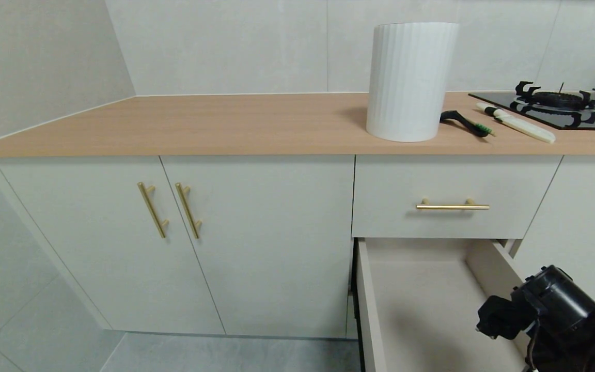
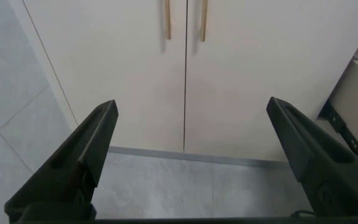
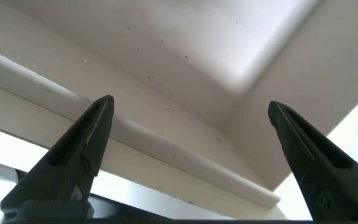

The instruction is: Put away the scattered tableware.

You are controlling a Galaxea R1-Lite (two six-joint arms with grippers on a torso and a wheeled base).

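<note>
Starting at the left of the head frame: closed cabinet doors [image 1: 173, 248] with two gold handles [image 1: 153, 209], under the wooden countertop [image 1: 173, 124]. From the left wrist, same doors straight ahead, and the left gripper [image 2: 191, 162] spread wide with nothing between the fingers, probably kept low and aside, with no tableware near it. Moving to the centre right of the frame: tall white ribbed container [image 1: 411, 80] standing upright on the countertop. Just to the right of it, black-handled tool [image 1: 463, 122] with a green tip lying flat, one end hidden behind the container's base; beside that, pale knife [image 1: 519, 125] lying slantwise, close to the edge of the black stove [image 1: 561, 106] at upper right. Both pieces on the countertop, not yet put away. Below them, closed drawer [image 1: 452, 181], and under it, at lower right, open drawer [image 1: 421, 310] pulled far out, probably so for receiving the tableware from above. At the lower right corner, right gripper [image 3: 188, 158] hanging over an inner corner of that drawer, fingers far apart and holding nothing, so apparently free for going up to the knife or the tool as next step.
</note>
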